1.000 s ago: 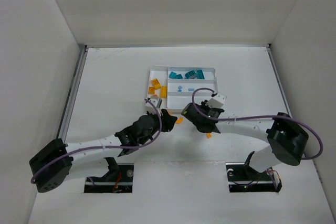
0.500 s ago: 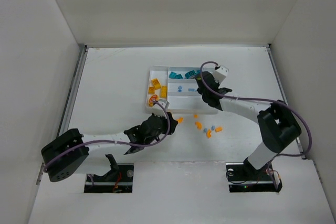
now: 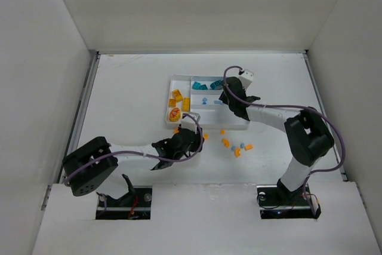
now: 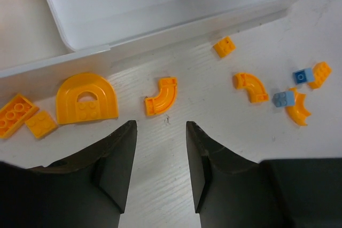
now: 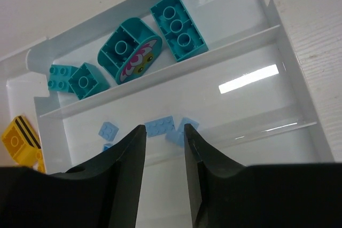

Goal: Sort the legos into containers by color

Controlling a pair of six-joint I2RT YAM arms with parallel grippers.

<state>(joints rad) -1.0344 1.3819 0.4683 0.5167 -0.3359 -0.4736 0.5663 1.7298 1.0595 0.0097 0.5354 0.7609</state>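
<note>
The white tray (image 3: 239,125) holds the containers: teal legos (image 5: 179,25) in the far section, light blue legos (image 5: 108,130) in the middle one, orange legos (image 3: 177,95) in the tall left one. My right gripper (image 3: 227,98) (image 5: 164,127) hangs open over the light blue section with nothing between its fingers. My left gripper (image 3: 194,135) (image 4: 160,126) is open and empty just above the table, right in front of a curved orange lego (image 4: 161,95). An orange arch (image 4: 87,97) lies to its left. More loose orange (image 3: 225,142) and light blue legos (image 3: 242,144) lie right of it.
The tray's near wall (image 4: 160,30) stands just beyond the loose orange pieces. Two flat orange plates (image 4: 16,113) lie at the left edge of the left wrist view. White enclosure walls (image 3: 42,58) rise on three sides of the table.
My right gripper went from the loose pile up to the tray's light blue section and its jaws parted. My left arm came down toward the curved orange lego.
</note>
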